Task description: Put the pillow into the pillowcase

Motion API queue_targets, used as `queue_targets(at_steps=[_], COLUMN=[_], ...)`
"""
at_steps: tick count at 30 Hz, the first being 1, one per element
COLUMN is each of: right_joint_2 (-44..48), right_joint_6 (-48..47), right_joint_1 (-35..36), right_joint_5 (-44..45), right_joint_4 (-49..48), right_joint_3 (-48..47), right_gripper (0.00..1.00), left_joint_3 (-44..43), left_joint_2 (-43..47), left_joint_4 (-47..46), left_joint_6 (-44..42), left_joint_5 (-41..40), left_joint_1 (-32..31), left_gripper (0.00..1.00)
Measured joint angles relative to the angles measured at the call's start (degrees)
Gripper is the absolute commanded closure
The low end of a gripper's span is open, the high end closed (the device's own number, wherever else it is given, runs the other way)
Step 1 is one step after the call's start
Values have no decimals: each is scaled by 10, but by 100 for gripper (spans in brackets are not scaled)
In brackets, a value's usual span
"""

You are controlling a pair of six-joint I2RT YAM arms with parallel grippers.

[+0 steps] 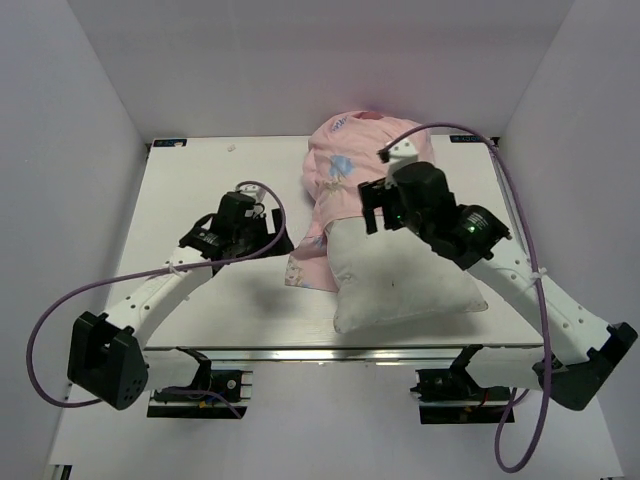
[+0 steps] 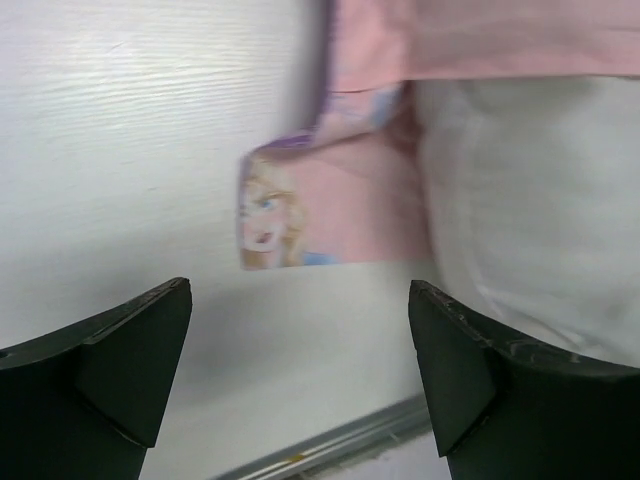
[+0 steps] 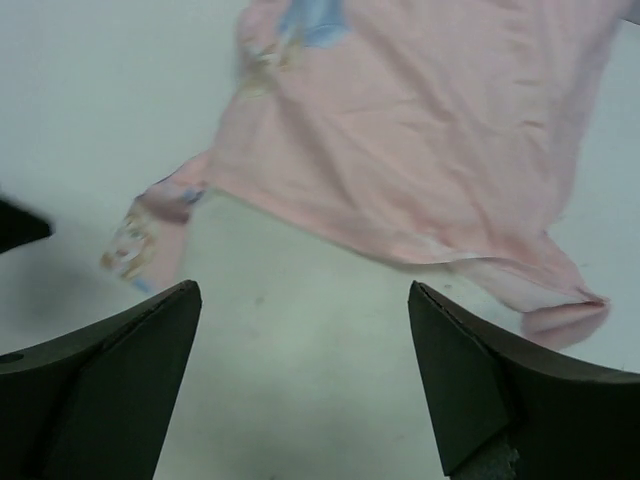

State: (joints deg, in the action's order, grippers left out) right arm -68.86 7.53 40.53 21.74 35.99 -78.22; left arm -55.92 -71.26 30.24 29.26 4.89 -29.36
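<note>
Pillow (image 1: 405, 285) lies lower centre in the overhead view, its far end tucked under the pink pillowcase (image 1: 345, 175) bunched above it. I'd call this mid-stuffing, with roughly half the pillow bare. Left gripper (image 2: 298, 290) gapes wide and empty over the table (image 2: 120, 150), and right gripper (image 3: 302, 290) is equally wide, nothing in it. Next move: pinch the case's open hem and draw it toward the frame's bottom edge. The left wrist view catches a princess face on a flap; overhead it's only a smudge.
</note>
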Motion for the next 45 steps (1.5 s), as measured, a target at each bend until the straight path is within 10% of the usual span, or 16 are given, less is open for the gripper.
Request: queue_targets(at_steps=[12,24,31,34,37,38,39,40,45], right_joint_2=[-197,-248,-239,-204,-170,-156,-145,-136,-90], right_joint_6=[99,160,156,148,140,137,132,128,80], right_joint_1=[187,188,129,124,123,122,121,119,111], right_joint_5=[73,146,123,104,94,94,94,97,125], right_joint_4=[141,121,57,34,19,15,11,5,-62], right_joint_3=[-52,23,76,95,105,107,108,108,115], right_gripper=[10,12,93,100,100,100,100,100,100], left_joint_3=[84,82,60,43,11,1,-4,-4,19], left_joint_2=[-40,-178,-252,-286,-332,-346,-354,-358,-312], left_joint_4=[-105,-222,-291,-336,-364,-369,-373,-376,-370], left_joint_6=[-41,-105,-141,-143,-142,-143,-145,-144,-122], left_joint_5=[29,62,106,156,208,221,232,241,261], left_joint_1=[31,33,34,34,33,33,31,30,21], left_gripper=[2,2,2,2,34,52,90,100,100])
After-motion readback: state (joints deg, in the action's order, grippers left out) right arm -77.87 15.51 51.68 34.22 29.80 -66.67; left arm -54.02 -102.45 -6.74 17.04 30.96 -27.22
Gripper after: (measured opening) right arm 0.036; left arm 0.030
